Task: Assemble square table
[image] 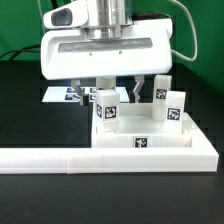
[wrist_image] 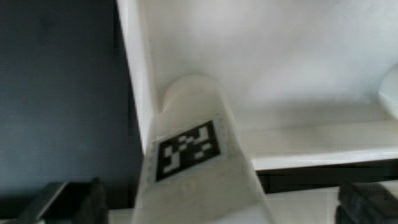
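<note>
The white square slab (image: 185,145) lies on the table with a tag on its near side. Four white tagged leg blocks stand on it: two at the exterior view's left (image: 108,110), two at the right (image: 160,92) (image: 175,108). My gripper (image: 116,90) hangs over a left leg, with a finger on each side of its top. In the wrist view that leg (wrist_image: 192,150) rises between my dark fingertips (wrist_image: 75,203), with gaps on both sides. My gripper (wrist_image: 217,206) is open and holds nothing. The slab's top (wrist_image: 267,70) fills the area behind the leg.
The long white L-shaped rail (image: 60,160) runs along the front of the slab. The marker board (image: 62,95) lies behind at the exterior view's left, partly hidden by my hand. Black table (wrist_image: 63,90) lies beside the slab.
</note>
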`<state>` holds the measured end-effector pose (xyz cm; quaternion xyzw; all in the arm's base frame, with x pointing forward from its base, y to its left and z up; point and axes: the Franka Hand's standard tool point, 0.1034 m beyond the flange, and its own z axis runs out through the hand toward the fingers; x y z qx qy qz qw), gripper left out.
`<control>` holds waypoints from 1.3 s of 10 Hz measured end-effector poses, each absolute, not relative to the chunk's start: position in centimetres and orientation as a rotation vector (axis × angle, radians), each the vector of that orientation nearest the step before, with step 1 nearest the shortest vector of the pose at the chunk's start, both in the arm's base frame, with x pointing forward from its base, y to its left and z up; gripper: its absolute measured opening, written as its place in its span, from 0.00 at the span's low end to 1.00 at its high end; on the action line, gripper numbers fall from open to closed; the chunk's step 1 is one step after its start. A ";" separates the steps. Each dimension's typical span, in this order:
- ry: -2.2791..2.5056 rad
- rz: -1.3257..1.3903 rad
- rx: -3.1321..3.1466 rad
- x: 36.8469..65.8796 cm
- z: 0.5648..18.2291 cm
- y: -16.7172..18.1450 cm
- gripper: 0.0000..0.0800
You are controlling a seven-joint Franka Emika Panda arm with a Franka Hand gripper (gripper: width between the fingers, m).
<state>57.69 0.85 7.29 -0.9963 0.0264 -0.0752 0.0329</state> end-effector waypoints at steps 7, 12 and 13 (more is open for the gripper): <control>-0.272 -0.244 -3.080 57.6 7.2 0.5 0.50; -0.181 -0.242 -3.082 57.6 7.2 0.5 0.36; 0.056 -0.259 -3.069 57.8 7.3 0.5 0.36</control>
